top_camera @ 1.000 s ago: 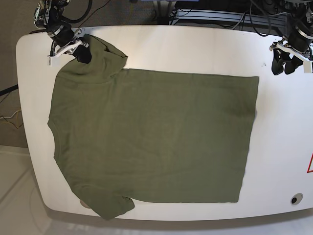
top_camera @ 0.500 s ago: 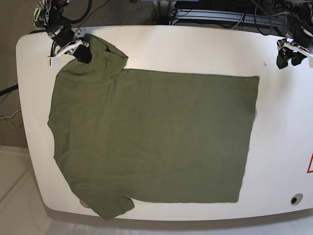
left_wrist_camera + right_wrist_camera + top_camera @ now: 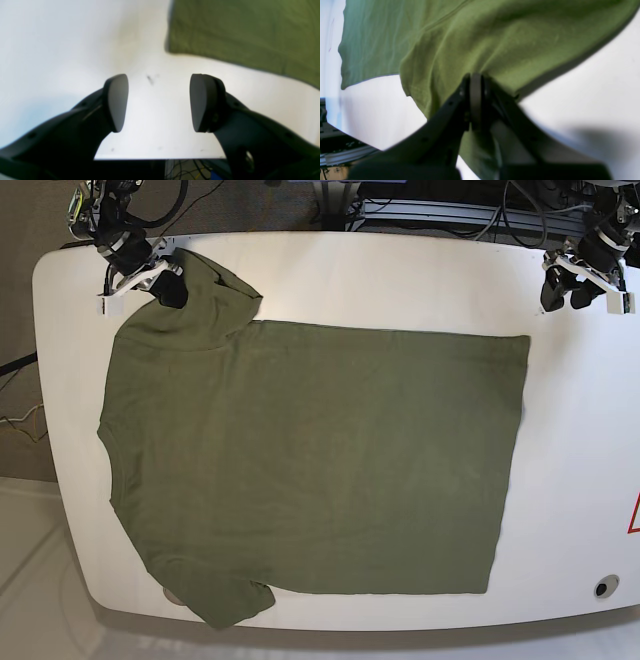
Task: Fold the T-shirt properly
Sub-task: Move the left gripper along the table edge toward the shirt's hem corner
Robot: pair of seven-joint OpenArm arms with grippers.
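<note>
from my seat i see a white table (image 3: 330, 280) with rounded corners, cables and dark rails bunched behind its far edge. the t-shirt (image 3: 310, 460) lies spread flat across most of the top, olive green, its hem edge toward the base view's right and its collar end toward the left. one sleeve hangs near the front edge at the lower left, the other reaches up to the far left corner.

my right gripper (image 3: 165, 285) sits at that far left corner, and in its wrist view the jaws are pressed together on a fold of the sleeve cloth (image 3: 475, 82), the fabric bunched and lifted a little around the pinch, with bare table showing on either side.

my left gripper (image 3: 565, 292) is over the far right corner, apart from the shirt, above bare tabletop. its wrist view shows the two dark pads (image 3: 117, 102) spread wide with nothing between them but white table and a small dark scuff (image 3: 150, 79). the shirt's near corner (image 3: 175, 47) lies beyond the fingertips, not touching them. the table's edge and some wires show at the bottom of that view.
</note>
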